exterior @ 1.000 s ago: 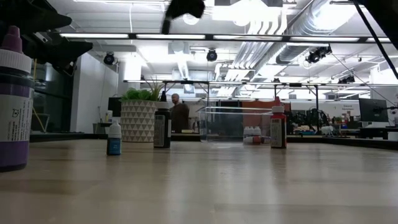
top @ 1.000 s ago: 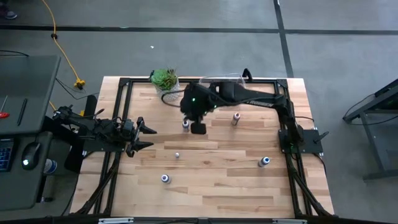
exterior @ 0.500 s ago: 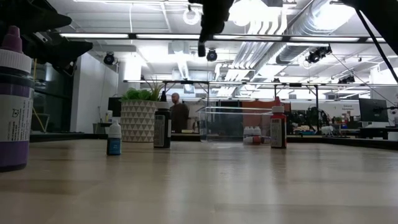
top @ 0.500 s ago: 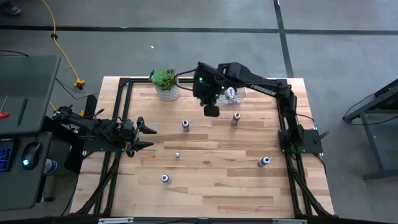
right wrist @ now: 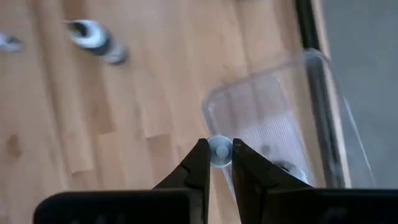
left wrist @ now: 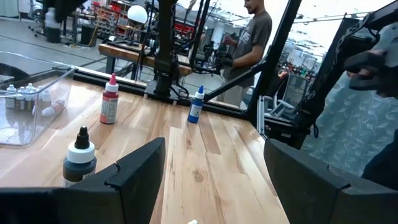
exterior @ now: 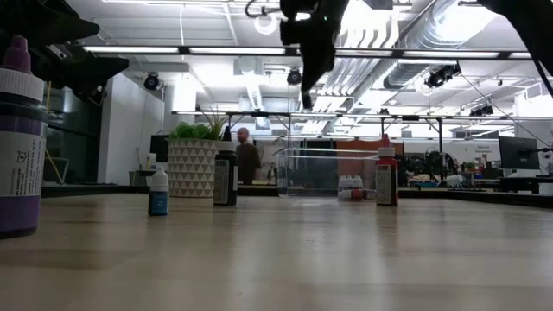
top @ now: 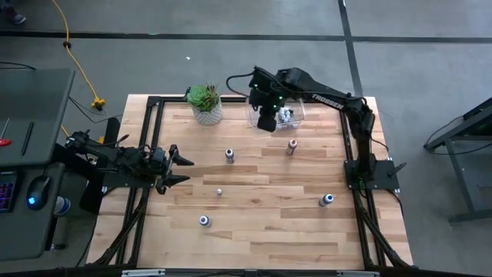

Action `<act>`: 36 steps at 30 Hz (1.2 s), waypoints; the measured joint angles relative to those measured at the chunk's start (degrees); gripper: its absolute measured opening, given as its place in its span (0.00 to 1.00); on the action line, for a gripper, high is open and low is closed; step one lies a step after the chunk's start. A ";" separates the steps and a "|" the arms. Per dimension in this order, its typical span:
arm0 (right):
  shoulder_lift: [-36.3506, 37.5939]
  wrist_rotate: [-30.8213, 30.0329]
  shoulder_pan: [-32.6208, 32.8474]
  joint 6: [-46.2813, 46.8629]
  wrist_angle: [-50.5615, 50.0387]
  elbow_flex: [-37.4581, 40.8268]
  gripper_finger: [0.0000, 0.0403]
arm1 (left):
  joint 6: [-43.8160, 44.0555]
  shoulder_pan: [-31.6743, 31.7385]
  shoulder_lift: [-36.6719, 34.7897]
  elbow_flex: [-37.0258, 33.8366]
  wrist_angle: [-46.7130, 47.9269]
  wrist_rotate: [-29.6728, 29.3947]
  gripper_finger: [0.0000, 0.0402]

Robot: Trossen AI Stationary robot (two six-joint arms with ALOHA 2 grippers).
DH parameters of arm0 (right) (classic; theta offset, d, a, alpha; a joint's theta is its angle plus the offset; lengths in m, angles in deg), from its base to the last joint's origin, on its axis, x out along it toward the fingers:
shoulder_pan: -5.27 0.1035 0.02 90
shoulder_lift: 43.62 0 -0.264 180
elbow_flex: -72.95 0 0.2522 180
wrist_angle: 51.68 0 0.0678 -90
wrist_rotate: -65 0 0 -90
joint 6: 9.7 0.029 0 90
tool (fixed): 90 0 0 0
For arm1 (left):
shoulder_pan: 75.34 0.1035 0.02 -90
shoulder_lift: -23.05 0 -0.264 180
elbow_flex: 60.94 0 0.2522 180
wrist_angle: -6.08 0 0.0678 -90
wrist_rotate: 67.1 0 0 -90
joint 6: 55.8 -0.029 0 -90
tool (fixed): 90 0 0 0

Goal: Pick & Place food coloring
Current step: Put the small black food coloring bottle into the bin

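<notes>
My right gripper (top: 267, 121) hangs over the near left part of the clear bin (top: 286, 115) at the table's far side, shut on a tiny pale bottle (right wrist: 219, 151). It also shows high up in the low view (exterior: 309, 60). Several small bottles (top: 286, 115) lie in the bin. More bottles stand upright on the table: a black-capped one (top: 229, 155), a red one (top: 292, 145), a tiny one (top: 219, 191), a blue-capped one (top: 327, 200) and another (top: 204, 221). My left gripper (top: 181, 169) waits open and empty at the table's left side. My right gripper pinches the tiny bottle between its two fingers, near its top (right wrist: 219, 152), at the fingertips (right wrist: 200, 163). The fingers point down from above. The bottle is lifted clear, above the bin's near wall; its body below the cap is hidden.
A green potted plant (top: 204, 100) stands left of the bin at the far edge. A black frame (top: 154, 104) runs around the tabletop. A person (left wrist: 252, 37) stands in the room beyond the table. A large purple-capped bottle (exterior: 19, 138) is close to the low camera.
My right gripper has gone from the middle of the table, beside the black-capped bottle, toward the far edge and to the right, and now hangs over the bin. It has stayed shut. The bottles on the table have kept still.
</notes>
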 joint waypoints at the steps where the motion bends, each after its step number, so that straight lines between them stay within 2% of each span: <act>1: 0.38 -0.84 -0.55 0.72 0.91 1.41 0.09 | 0.00 0.00 -0.02 0.00 0.04 0.00 0.68; 5: 2.96 -3.90 -2.46 5.59 4.33 8.79 0.09 | 0.00 -0.02 -0.02 0.00 0.02 0.00 0.68; 13: 9.57 -3.92 -6.66 14.59 18.99 26.39 0.09 | 0.00 0.00 0.00 0.00 0.02 0.00 0.68; 19: 14.08 -9.21 -9.36 20.99 25.41 35.09 0.09 | 0.00 -0.02 0.00 0.00 0.02 0.00 0.68; 24: 15.13 -12.05 -11.58 23.70 23.92 36.49 0.10 | 0.00 -0.01 -0.02 0.00 0.02 0.00 0.68; 36: 14.52 -10.70 -15.47 20.22 16.25 36.49 0.10 | 0.00 -0.02 -0.02 0.00 0.02 0.00 0.68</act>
